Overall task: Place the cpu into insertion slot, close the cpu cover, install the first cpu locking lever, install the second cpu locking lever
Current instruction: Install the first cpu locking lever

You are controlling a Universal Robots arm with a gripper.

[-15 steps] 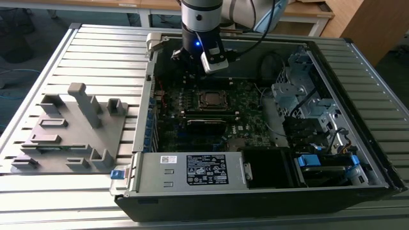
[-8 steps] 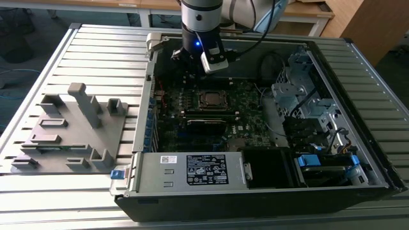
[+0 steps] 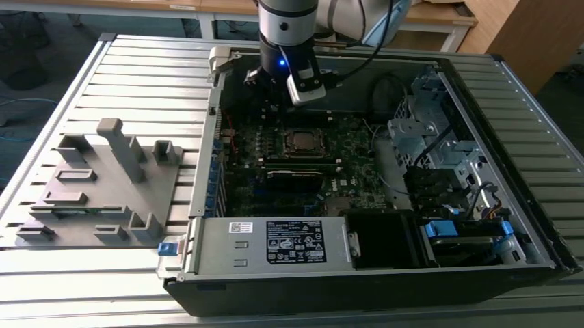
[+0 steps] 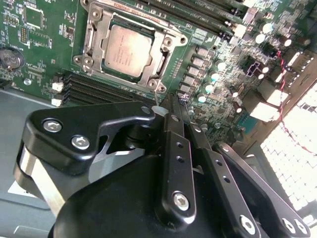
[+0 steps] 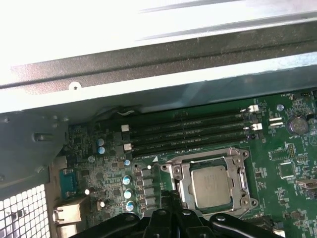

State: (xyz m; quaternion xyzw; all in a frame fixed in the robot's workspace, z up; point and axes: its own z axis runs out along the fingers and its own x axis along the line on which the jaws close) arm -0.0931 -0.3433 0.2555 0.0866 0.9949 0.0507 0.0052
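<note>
The cpu (image 3: 299, 141) lies flat in the insertion slot (image 4: 84, 59) on the green board, its dull silver top showing in both wrist views (image 4: 128, 49) (image 5: 210, 186). The silvery cpu cover (image 4: 148, 26) (image 5: 184, 184) lies down around it as a frame. My gripper (image 4: 168, 101) (image 5: 171, 196) hovers just off one corner of the socket, fingers together with nothing between them. A thin metal lever end (image 4: 159, 90) sits right by the fingertips. In the exterior view the arm's wrist (image 3: 287, 61) hangs over the case, behind the socket.
The open computer case (image 3: 474, 75) walls in the board. Memory slots (image 5: 188, 131) run beside the socket, and a black heatsink bar (image 3: 294, 175) lies in front of it. A power supply (image 3: 273, 242) and a drive cage (image 3: 429, 137) flank the board. A grey fixture plate (image 3: 100, 184) sits at the exterior view's left.
</note>
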